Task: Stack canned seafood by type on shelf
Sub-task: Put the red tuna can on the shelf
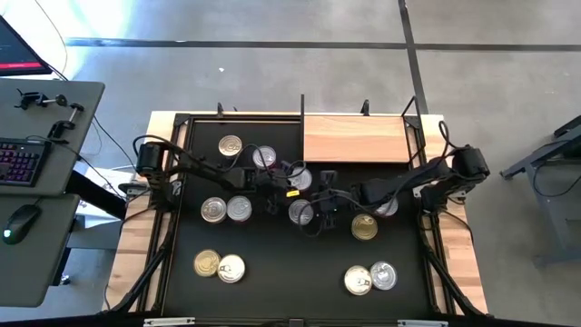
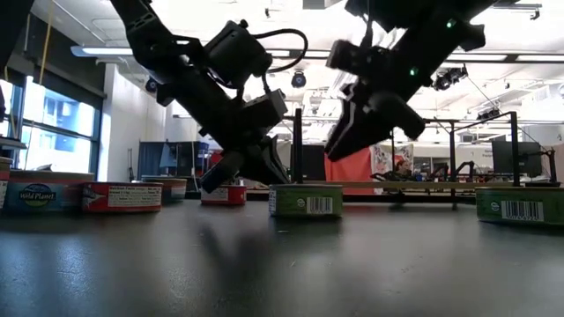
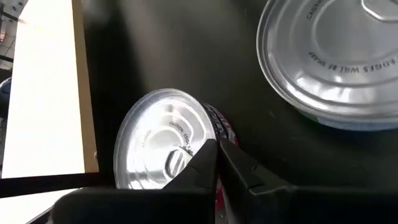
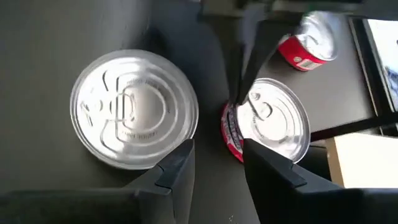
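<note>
High view, bottom of frame first: pairs of tins lie on the black mat point(image 1: 281, 272). At centre, the left hand point(image 1: 292, 189) is pinched closed on the rim of a red-sided tin point(image 3: 163, 149). Beside it, the right hand point(image 4: 217, 163) hangs parted, holding nothing. Farther up, the shelf point(image 1: 356, 138) lies bare.

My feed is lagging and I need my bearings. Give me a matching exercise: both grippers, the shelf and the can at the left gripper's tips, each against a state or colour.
Things:
1. left gripper
2. right gripper
3. shelf
4. can at the left gripper's tips

States or colours:
a. open
b. red side, silver lid
c. shut
d. light wood

Pairs: 1-c, 2-a, 3-d, 4-b.
</note>
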Robot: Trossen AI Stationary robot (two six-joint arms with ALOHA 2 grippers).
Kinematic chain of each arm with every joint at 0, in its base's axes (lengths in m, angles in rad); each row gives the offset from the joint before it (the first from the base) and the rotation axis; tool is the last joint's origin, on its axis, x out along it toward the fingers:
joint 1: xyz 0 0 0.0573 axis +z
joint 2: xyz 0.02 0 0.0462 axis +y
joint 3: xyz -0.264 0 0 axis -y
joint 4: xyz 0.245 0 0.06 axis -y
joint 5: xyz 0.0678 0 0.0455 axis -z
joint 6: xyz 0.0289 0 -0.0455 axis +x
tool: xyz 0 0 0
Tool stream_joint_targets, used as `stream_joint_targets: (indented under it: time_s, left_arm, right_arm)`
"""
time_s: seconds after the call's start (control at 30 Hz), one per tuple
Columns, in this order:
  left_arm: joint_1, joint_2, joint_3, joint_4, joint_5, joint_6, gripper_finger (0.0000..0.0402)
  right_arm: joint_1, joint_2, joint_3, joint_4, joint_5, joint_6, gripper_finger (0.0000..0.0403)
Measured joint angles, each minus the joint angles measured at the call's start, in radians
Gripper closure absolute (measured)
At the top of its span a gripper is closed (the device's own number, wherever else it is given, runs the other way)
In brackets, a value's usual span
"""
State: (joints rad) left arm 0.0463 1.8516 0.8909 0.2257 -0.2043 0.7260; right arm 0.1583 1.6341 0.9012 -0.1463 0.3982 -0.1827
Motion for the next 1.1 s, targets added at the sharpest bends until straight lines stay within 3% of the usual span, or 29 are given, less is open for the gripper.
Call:
stream_joint_targets:
  time_s: [0.27, 0.57, 0.67, 0.87, 1.1]
  left_arm:
    - [0.0, -0.038, -0.001, 0.005, 0.019, -0.068, 0.0401]
    - [0.002, -0.039, -0.001, 0.011, 0.023, -0.115, 0.0402]
    - [0.002, -0.04, -0.001, 0.022, 0.023, -0.136, 0.0401]
    - [0.006, -0.041, 0.0, 0.049, 0.039, -0.185, 0.0401]
    - [0.013, -0.041, 0.0, 0.065, 0.083, -0.238, 0.0401]
  right_arm:
    - [-0.036, 0.031, 0.0, 0.023, -0.029, -0.115, 0.0266]
    - [-0.061, 0.034, 0.0, 0.047, -0.025, -0.267, 0.0127]
    - [-0.06, 0.071, 0.001, 0.054, 0.073, -0.384, 0.0106]
    - [-0.06, 0.169, 0.001, 0.156, 0.208, -0.438, 0.0113]
    - [-0.059, 0.212, 0.001, 0.217, 0.228, -0.421, 0.0168]
